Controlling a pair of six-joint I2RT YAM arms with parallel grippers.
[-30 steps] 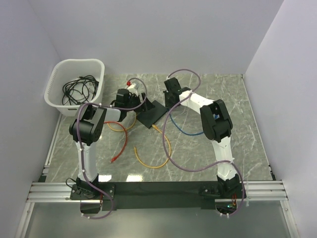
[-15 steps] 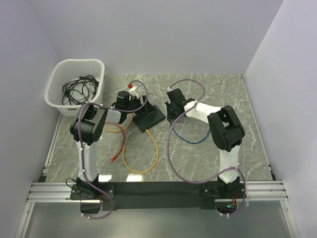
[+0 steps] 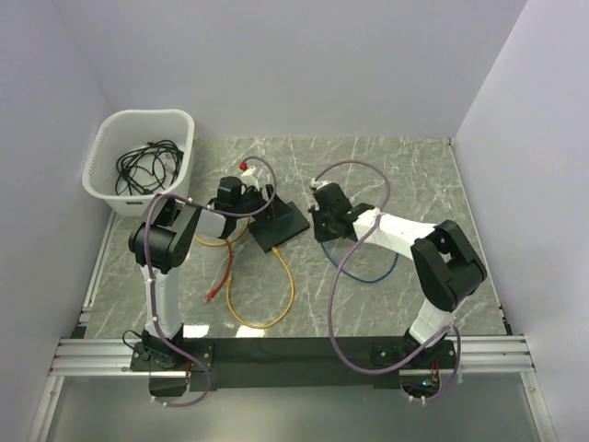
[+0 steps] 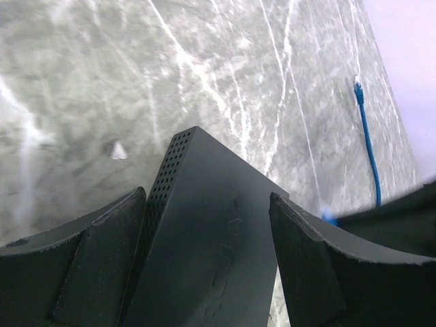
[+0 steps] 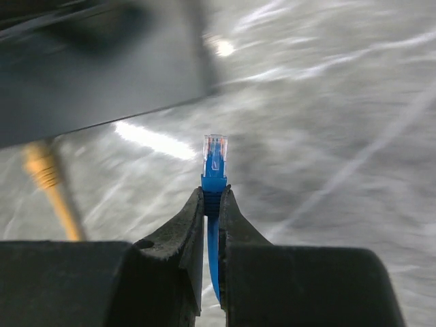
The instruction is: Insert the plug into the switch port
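The switch (image 3: 281,224) is a flat black box on the marble table, left of centre. My left gripper (image 3: 250,200) straddles its left end; in the left wrist view its fingers (image 4: 88,272) close on the switch (image 4: 211,252) from both sides. My right gripper (image 3: 322,224) sits just right of the switch, shut on the blue cable's plug (image 5: 215,153), whose clear tip sticks out past the fingertips (image 5: 194,225). The switch's edge (image 5: 102,61) is blurred at the upper left of the right wrist view, a short gap from the plug. The sockets do not show.
The blue cable (image 3: 370,273) trails right of the switch. A yellow cable (image 3: 262,313) loops in front of it, its plug (image 5: 44,170) close to the switch. A white basket (image 3: 101,147) holding black cables stands at the back left.
My right gripper has moved toward the front on the switch's right side, carrying the blue plug. The switch has shifted and turned a little in my left gripper.
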